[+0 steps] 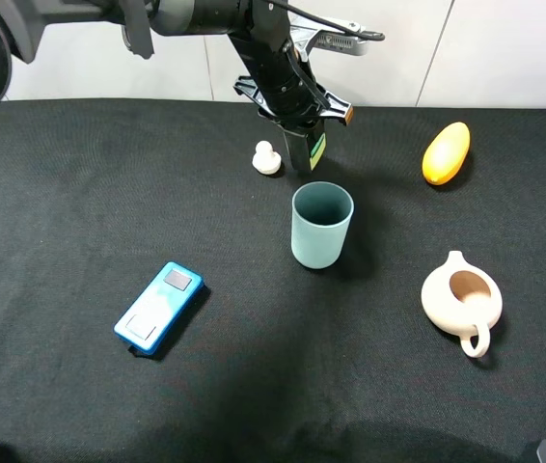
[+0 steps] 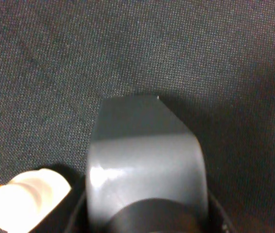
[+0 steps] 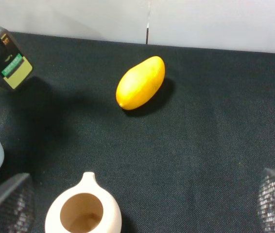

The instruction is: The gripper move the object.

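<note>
The left black angular-fingered gripper is pinched onto the small black rectangular pump bottle with a green-and-yellow label, which hangs directly beneath it, close above the black desk. The right gripper is spread wide, empty.

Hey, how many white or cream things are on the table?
2: a small white knob beside the gripped bottle, a cream jug right of the teal cup. None apparently hidden.
</note>
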